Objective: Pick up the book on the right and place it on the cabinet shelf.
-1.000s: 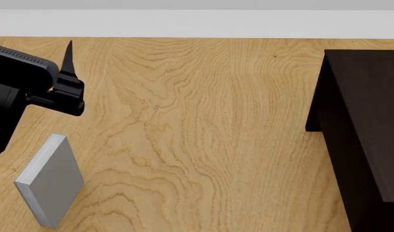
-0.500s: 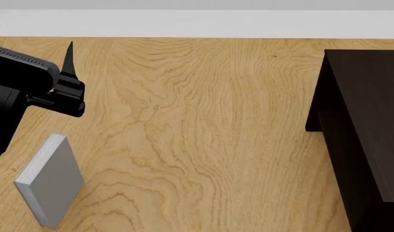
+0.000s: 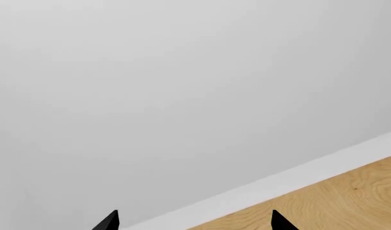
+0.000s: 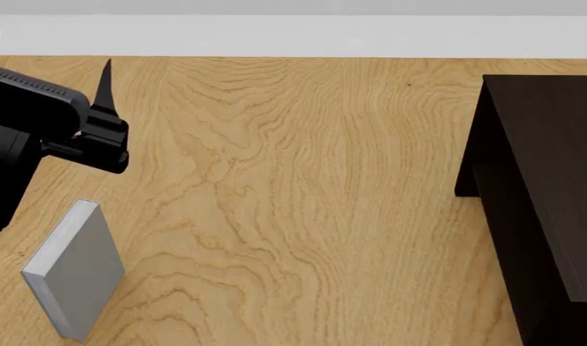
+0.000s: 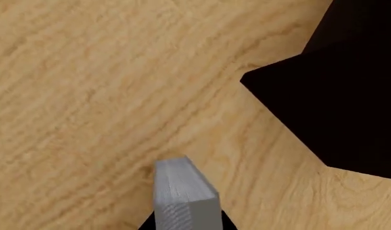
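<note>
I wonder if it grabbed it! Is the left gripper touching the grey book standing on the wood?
Apart. Head view shows bare wood between the left gripper and the grey book; its fingers point away.

Light was bright, even and flat in the head and left wrist views, with no glare or blur. The large, very dark brown wooden cabinet (image 4: 548, 187) at three o'clock stayed nearly black, its surface detail lost.

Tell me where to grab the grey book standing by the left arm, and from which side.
Take the grey book across its narrow width, one finger on each broad face near the middle, coming straight down. It stands upright on the wood, so its broad faces can be pinched. The left hand is open.
</note>
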Robot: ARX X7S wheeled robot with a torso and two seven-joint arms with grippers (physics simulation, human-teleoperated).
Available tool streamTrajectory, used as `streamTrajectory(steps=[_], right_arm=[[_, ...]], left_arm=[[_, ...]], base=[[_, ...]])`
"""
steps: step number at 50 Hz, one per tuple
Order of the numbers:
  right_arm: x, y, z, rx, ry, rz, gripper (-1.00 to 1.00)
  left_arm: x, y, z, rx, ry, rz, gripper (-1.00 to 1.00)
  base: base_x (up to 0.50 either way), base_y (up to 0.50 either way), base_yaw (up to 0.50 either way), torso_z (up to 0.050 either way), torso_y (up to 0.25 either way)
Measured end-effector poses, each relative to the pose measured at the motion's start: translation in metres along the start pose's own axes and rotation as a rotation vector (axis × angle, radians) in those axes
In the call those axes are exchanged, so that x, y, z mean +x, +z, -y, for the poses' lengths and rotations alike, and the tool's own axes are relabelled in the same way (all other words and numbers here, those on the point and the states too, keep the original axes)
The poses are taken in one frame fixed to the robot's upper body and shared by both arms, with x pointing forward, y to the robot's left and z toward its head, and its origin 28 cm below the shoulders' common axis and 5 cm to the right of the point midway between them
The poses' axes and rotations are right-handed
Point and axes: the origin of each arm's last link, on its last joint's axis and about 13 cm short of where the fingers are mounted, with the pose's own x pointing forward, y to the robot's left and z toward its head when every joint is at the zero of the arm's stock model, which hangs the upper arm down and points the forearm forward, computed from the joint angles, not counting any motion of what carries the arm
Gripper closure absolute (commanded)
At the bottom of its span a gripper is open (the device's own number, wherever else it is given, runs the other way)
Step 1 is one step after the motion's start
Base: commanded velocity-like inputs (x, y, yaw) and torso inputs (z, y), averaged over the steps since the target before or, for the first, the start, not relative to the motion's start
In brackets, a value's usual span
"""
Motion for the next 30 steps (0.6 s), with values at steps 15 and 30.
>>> streamTrajectory(steps=[15, 30], right_arm=[[-0.021, 0.042, 0.000, -0.071, -0.063, 0.189, 1.00], [-0.042, 0.077, 0.011, -0.121, -0.135, 0.316, 1.00]], left_arm=[[-0.002, 0.003, 0.000, -0.004, -0.005, 0.010, -1.00], [-0.006, 0.003, -0.003, -0.009, 0.003, 0.013, -1.00]], base=[[0.00, 0.00, 0.00, -0.001, -0.001], [0.00, 0.00, 0.00, 0.000, 0.000]])
